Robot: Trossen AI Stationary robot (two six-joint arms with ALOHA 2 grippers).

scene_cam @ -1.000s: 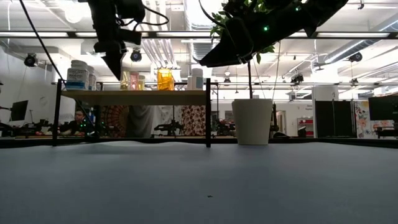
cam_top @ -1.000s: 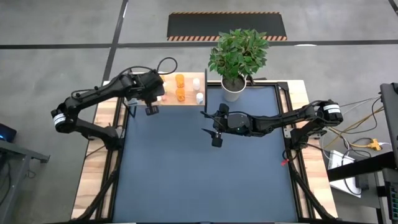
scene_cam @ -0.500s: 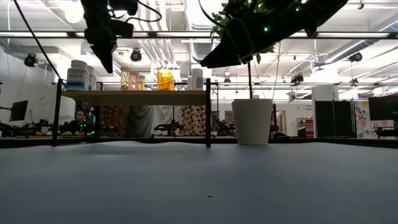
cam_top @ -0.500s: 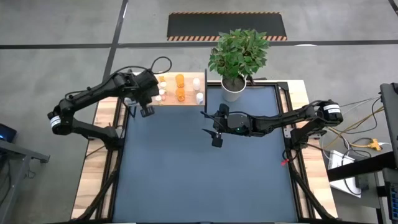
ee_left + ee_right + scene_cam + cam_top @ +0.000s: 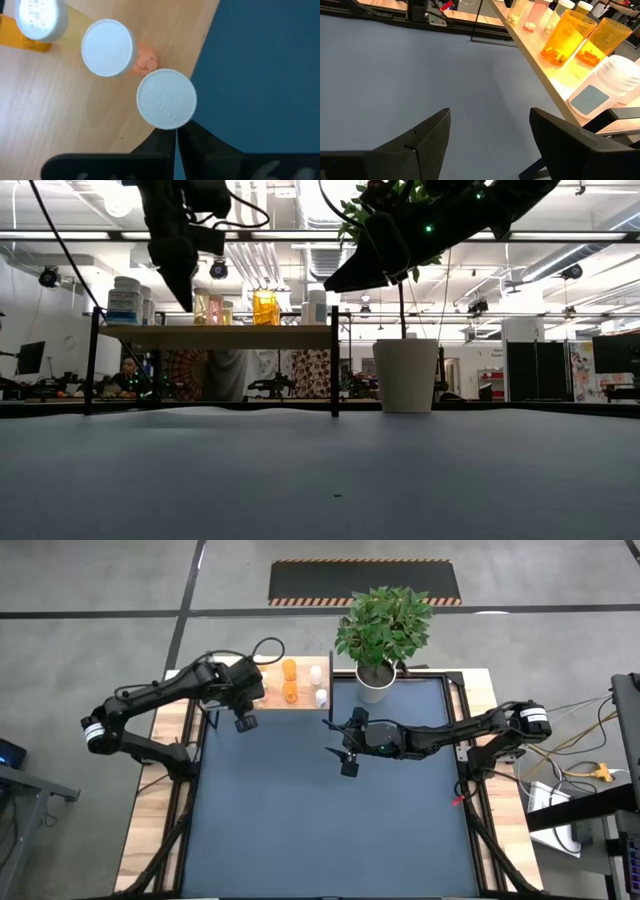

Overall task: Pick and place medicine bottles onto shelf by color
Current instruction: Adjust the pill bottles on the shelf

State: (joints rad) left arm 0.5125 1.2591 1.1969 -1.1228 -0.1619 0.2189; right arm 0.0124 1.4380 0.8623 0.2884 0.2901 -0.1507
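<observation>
The left gripper [image 5: 178, 275] hung closed just above the shelf [image 5: 215, 335]; the medicine bottles [image 5: 265, 307] stood beside it, the white pot [image 5: 406, 375] farther off.

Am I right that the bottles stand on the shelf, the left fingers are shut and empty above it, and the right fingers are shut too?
Not quite: the right gripper's fingers stand wide open and empty, as the right wrist view shows. The rest holds.

Every one of the medicine bottles [image 5: 290, 680] stands upright on the shelf [image 5: 300, 702], white and amber in a loose cluster. The shelf, a light wood board on thin black legs, sits at the table's far edge.
</observation>
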